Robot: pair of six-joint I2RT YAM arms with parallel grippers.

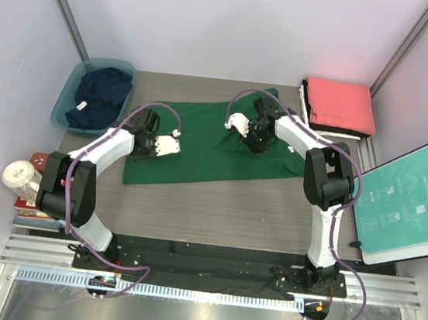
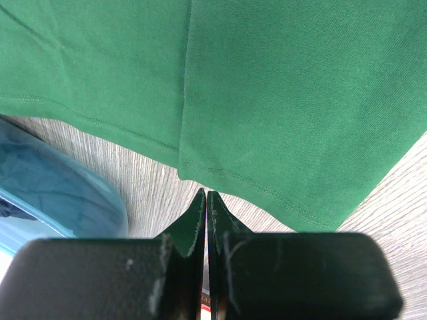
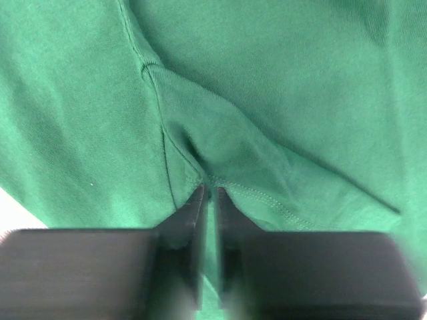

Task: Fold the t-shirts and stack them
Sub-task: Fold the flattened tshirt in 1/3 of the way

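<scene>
The dark green t-shirt point(image 1: 207, 155) lies spread out on the middle of the table. My left gripper point(image 1: 155, 145) is at its left edge. In the left wrist view the gripper point(image 2: 205, 195) is shut and empty over bare table, just short of the green hem point(image 2: 280, 100). My right gripper point(image 1: 250, 133) is over the shirt's upper right part. In the right wrist view it point(image 3: 208, 192) is closing on a bunched fold at a stitched hem of the green shirt point(image 3: 300, 80). The navy t-shirt point(image 1: 101, 95) lies in the tub. The folded coral-red t-shirt point(image 1: 342, 104) tops a stack at the back right, with black point(image 1: 305, 101) and white point(image 1: 334, 134) edges under it.
The teal plastic tub point(image 1: 69, 99) stands at the back left and also shows in the left wrist view point(image 2: 60, 193). A teal-and-white instruction board point(image 1: 412, 200) leans at the right. A metal can point(image 1: 21, 175) and red items sit off the left edge. Grey walls enclose the table.
</scene>
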